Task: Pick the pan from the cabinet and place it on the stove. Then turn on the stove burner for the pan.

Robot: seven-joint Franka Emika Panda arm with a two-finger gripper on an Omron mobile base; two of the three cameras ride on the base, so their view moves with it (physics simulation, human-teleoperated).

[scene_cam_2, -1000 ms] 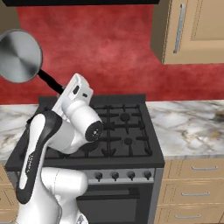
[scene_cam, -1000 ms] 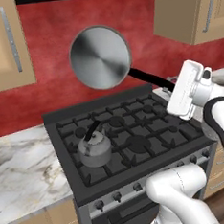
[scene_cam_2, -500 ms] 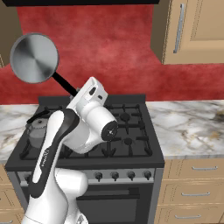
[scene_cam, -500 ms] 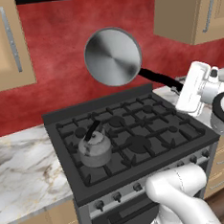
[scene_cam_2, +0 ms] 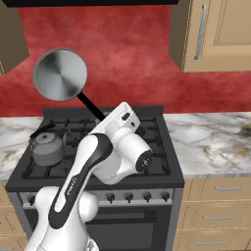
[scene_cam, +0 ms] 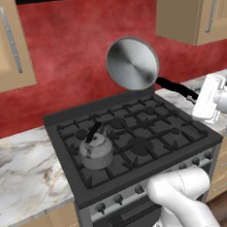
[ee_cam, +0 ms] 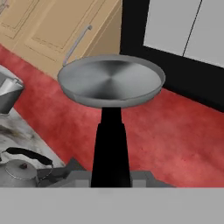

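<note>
Left base view, left to right: upper cabinet (scene_cam: 2, 42) with silver bar handle at left; marble counter (scene_cam: 23, 177) beside stove (scene_cam: 132, 138). Grey kettle (scene_cam: 96, 151) sits on front-left grate. Pan (scene_cam: 132, 63) in air above rear of stove, tipped on edge, inside toward camera, red backsplash (scene_cam: 80, 45) behind. Black handle runs right and down to gripper (scene_cam: 198, 97); fingers closed on handle end. Pan touches no grate.

Pan (ee_cam: 111, 83) held out on its black handle, over red wall.
Kettle (ee_cam: 19, 171) bottom left; tan cabinet (ee_cam: 57, 30) w/ bar handle top left.
</note>
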